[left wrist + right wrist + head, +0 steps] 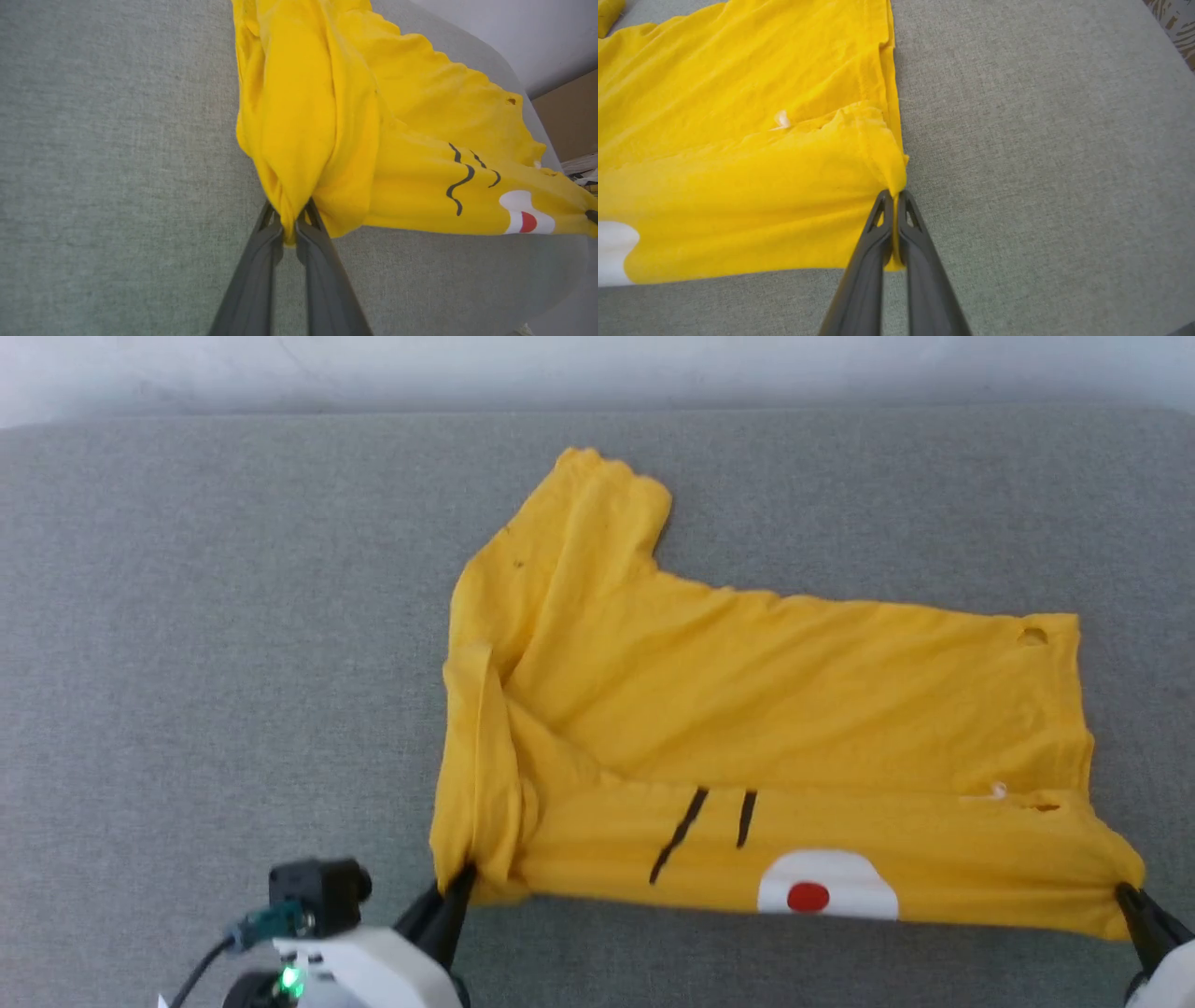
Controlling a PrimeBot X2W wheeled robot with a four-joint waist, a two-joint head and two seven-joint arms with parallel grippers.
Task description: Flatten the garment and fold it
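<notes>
The garment (747, 709), a bright yellow T-shirt, lies partly folded on the grey cloth surface (187, 616). Its near strip is turned over and shows black whisker lines and a white patch with a red dot. My left gripper (459, 887) is shut on the garment's bunched near-left corner; in the left wrist view the left gripper (292, 224) pinches a thick fold of the garment (299, 102). My right gripper (1125, 894) is shut on the near-right corner; in the right wrist view the right gripper (895, 196) clamps the hem of the garment (738, 186).
A sleeve (597, 495) sticks out toward the far side. The grey surface's far edge meets a pale wall (597, 373). A brown cardboard box (570, 116) stands beyond the surface's rounded end.
</notes>
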